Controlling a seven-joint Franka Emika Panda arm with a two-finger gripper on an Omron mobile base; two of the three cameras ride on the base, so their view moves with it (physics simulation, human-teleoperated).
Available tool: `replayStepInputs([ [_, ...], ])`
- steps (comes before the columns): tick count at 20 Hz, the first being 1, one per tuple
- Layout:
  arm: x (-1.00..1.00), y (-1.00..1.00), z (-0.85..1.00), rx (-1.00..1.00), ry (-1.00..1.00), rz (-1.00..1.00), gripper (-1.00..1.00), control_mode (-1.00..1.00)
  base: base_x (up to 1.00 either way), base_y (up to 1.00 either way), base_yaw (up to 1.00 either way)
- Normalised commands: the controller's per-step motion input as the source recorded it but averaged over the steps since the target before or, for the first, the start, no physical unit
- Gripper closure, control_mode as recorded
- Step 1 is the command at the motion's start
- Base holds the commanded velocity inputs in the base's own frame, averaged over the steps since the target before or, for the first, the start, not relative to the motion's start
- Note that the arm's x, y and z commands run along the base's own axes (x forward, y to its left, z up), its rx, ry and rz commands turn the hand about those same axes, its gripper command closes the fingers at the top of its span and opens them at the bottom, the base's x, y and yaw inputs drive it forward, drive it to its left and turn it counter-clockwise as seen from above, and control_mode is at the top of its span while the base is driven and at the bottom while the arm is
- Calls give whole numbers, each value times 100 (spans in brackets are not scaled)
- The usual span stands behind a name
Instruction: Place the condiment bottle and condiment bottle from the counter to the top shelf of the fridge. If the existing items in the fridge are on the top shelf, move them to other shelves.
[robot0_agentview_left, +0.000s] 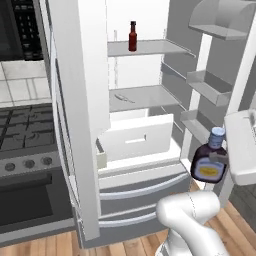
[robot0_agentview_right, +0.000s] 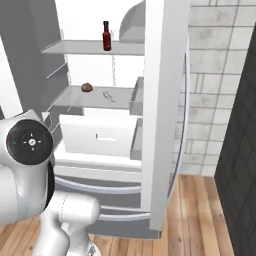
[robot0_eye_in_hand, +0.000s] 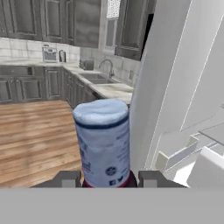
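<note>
Open white fridge (robot0_agentview_left: 150, 135) ahead, wood floor below. Dark red slim condiment bottle (robot0_agentview_left: 132, 36) upright on top shelf (robot0_agentview_left: 155, 47), cap up, long axis vertical. Squat brown condiment bottle with blue-white cap (robot0_agentview_left: 210, 160) held in air by right door bins, upright, slightly tilted, cap up. Gripper (robot0_eye_in_hand: 109, 179) clamped on its neck, fingers (robot0_eye_in_hand: 68, 179) either side.

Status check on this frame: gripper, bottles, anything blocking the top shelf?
Gripper shut on dark condiment bottle, beside the open fridge. Red condiment bottle standing on top shelf. Nothing in the way.
</note>
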Motion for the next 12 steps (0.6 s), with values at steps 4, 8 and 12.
replayStepInputs([
  [4,0,0,0,0,0,0,100,100,16,-43,18],
  [8,0,0,0,0,0,0,100,100,24,-2,4],
  [12,0,0,0,0,0,0,100,100,45,0,0],
])
